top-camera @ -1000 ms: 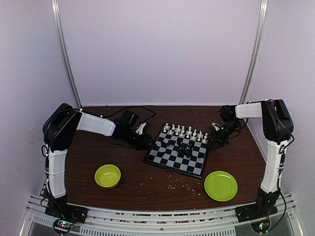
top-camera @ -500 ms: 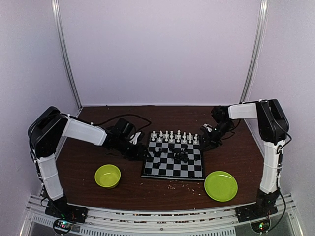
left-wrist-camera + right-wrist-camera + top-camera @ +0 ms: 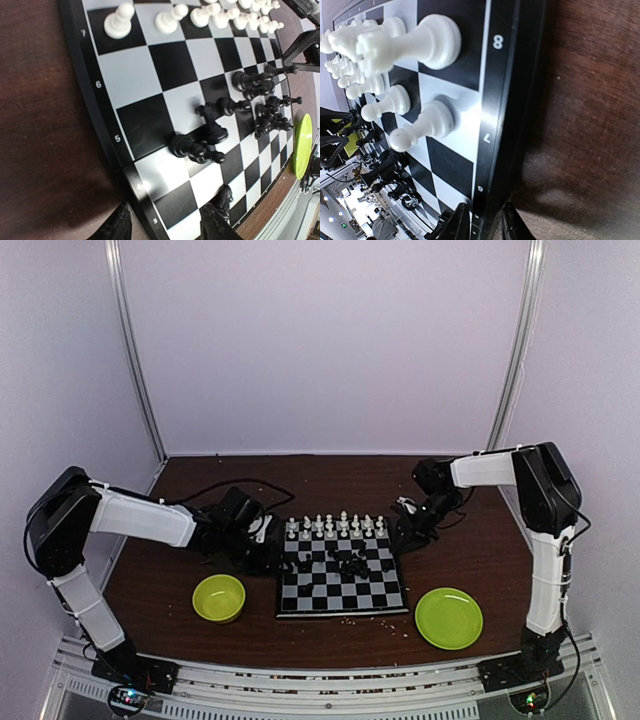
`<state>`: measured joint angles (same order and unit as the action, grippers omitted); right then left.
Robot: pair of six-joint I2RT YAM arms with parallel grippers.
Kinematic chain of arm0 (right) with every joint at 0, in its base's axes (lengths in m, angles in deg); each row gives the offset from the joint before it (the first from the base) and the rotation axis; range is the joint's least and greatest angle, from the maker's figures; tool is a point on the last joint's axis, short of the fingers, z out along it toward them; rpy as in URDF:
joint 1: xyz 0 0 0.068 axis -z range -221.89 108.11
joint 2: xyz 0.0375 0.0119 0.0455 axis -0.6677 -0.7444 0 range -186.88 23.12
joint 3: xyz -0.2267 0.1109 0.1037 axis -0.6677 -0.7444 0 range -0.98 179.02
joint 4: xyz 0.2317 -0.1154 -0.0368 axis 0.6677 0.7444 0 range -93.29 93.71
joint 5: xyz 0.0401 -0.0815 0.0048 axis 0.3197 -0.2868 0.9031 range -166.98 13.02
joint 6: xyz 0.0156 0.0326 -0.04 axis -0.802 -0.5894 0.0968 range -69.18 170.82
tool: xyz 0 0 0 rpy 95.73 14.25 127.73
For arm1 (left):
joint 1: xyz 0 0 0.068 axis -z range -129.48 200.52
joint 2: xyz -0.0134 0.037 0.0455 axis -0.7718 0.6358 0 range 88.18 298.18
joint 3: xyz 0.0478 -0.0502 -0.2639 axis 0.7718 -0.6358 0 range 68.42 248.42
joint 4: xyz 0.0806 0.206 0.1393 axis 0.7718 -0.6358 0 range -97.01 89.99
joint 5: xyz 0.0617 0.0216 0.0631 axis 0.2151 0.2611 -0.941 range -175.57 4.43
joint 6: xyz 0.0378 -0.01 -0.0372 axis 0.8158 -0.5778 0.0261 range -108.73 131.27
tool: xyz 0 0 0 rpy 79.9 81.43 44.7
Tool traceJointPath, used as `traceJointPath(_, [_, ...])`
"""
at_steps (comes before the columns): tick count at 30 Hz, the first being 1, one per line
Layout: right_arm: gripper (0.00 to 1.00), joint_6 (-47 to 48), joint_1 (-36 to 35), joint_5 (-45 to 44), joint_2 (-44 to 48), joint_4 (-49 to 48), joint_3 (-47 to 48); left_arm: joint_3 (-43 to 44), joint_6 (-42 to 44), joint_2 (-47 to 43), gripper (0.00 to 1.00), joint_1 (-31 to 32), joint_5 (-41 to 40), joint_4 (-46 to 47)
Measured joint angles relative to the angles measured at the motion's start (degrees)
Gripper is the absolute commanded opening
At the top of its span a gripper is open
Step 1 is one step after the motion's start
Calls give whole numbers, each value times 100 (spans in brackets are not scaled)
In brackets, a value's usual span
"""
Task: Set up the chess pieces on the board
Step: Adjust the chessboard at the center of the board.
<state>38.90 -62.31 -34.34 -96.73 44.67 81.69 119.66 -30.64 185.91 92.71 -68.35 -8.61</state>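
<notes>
The board [image 3: 340, 614] lies at the table's middle, nearly square to the front edge. White chess pieces [image 3: 335, 527] stand in a row along its far edge. Black chess pieces [image 3: 350, 562] are bunched near its centre, some lying down. My left gripper [image 3: 272, 552] is at the board's left rim. In the left wrist view its jaws [image 3: 167, 227] are open and straddle the rim [image 3: 107, 150], near black pieces [image 3: 215, 132]. My right gripper [image 3: 400, 533] is at the board's far right corner. In the right wrist view it [image 3: 484, 225] is shut on the rim [image 3: 492, 100], beside white pieces [image 3: 427, 42].
A lime-green bowl [image 3: 219, 597] sits front left of the board. A flat lime-green plate [image 3: 448, 617] sits front right and also shows in the left wrist view [image 3: 302, 145]. Small crumbs dot the brown table in front of the board. Cables lie behind the left arm.
The board has turned counter-clockwise and shifted left, from skewed to almost square with the table. Both grippers moved left with its edges.
</notes>
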Motion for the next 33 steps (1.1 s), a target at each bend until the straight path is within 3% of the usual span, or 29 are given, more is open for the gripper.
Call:
traceJointPath(10, [23, 780, 750, -393, 1115, 367, -9, 72, 468, -984, 50, 35, -625, -603])
traceJointPath(15, [24, 1440, 896, -802, 2527, 387, 37, 448, 1029, -1353, 49, 219, -992, -968])
traceJointPath(20, [32, 1899, 868, -1377, 4177, -120, -188, 922, 1681, -1508, 48, 682, -1294, -1294])
traceJointPath(21, [41, 1963, 876, -1484, 4577, -341, -407, 1021, 1823, -1508, 48, 804, -1364, -1373])
traceJointPath(23, [89, 2037, 896, -1655, 5259, -688, -881, 1222, 2081, -1488, 48, 1054, -1497, -1587])
traceJointPath(24, [99, 2087, 905, -1746, 5593, -927, -1222, 1300, 2173, -1464, 48, 1152, -1550, -1659])
traceJointPath(29, [100, 2238, 955, -1821, 6572, -1705, -2911, 1429, 2524, -1106, 46, 1327, -1670, -1818])
traceJointPath(33, [86, 2531, 1178, -1259, 6977, -1937, -4035, 1528, 2734, -584, 45, 1327, -1773, -1950])
